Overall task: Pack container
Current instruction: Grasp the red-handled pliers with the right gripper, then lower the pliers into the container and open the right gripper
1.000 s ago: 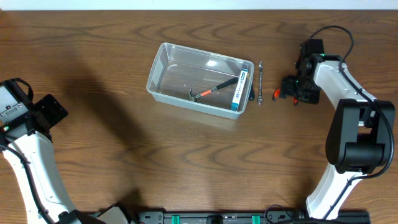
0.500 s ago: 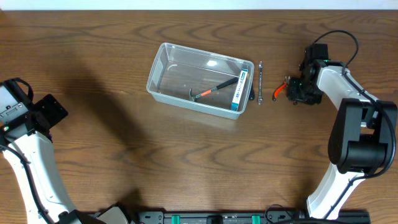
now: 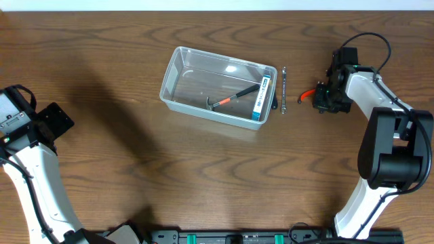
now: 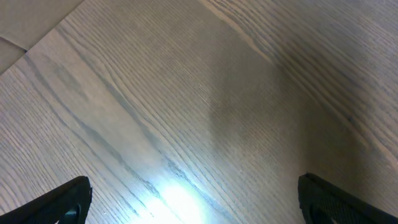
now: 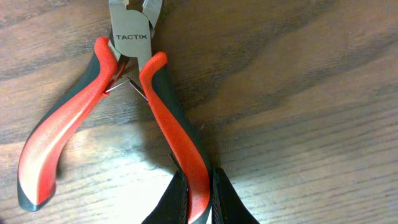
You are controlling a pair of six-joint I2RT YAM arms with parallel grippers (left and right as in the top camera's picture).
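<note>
The clear container sits on the desk, holding 1 hammer and 1 blue-and-white box. Just right of the container lies a wrench; further right, the right hand pinches 1 red handle of the pliers. Far left of the container, the left hand is spread wide above the desk

Worktop: dark brown wood-grain surface, filling the view. Pale strip along its far edge; black rail at its near edge. Bright glare patch on the grain.
</note>
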